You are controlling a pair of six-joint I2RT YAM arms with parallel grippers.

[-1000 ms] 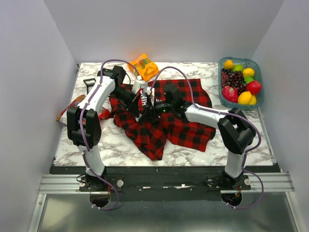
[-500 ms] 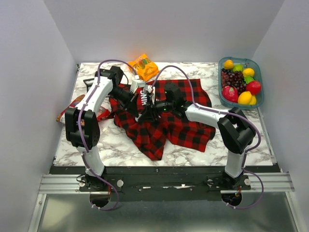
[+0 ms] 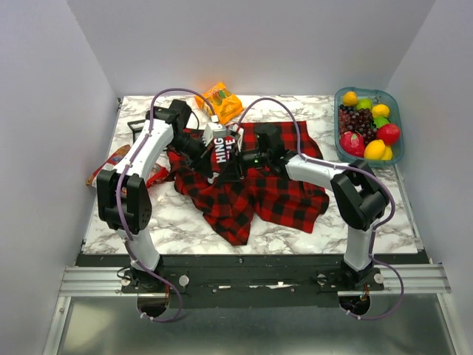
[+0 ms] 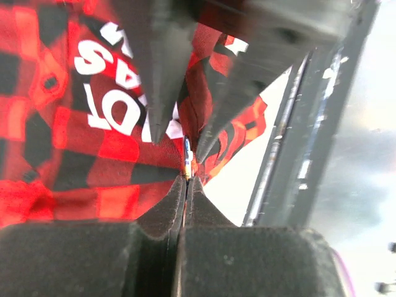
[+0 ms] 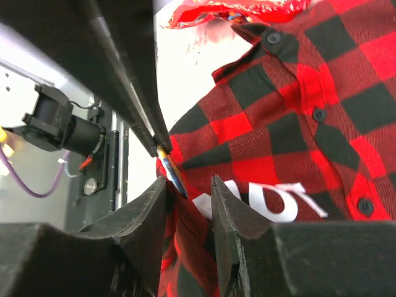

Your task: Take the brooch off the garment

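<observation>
The red-and-black plaid garment [image 3: 277, 194] lies spread over the middle of the table, with its white-lettered part [image 3: 222, 148] pulled up between the two arms. In the left wrist view my left gripper [image 4: 187, 180] is shut on the brooch [image 4: 187, 156], a thin blue and yellow piece that stands against the garment [image 4: 68, 136]. The right wrist view shows the same brooch [image 5: 170, 168] pinched by the left fingertips [image 5: 152, 133]. Just below it, my right gripper [image 5: 189, 185] is partly open around a bunched fold of the garment [image 5: 297, 124].
A teal tray [image 3: 397, 118] of fruit stands at the back right. An orange packet [image 3: 220, 102] lies behind the garment. A red packet [image 3: 117, 159] and a small black object [image 3: 137, 126] lie at the left, by the left arm.
The lettered part of the garment has risen and tipped up toward the camera. Neither gripper has moved much. The left grip looks unchanged.
</observation>
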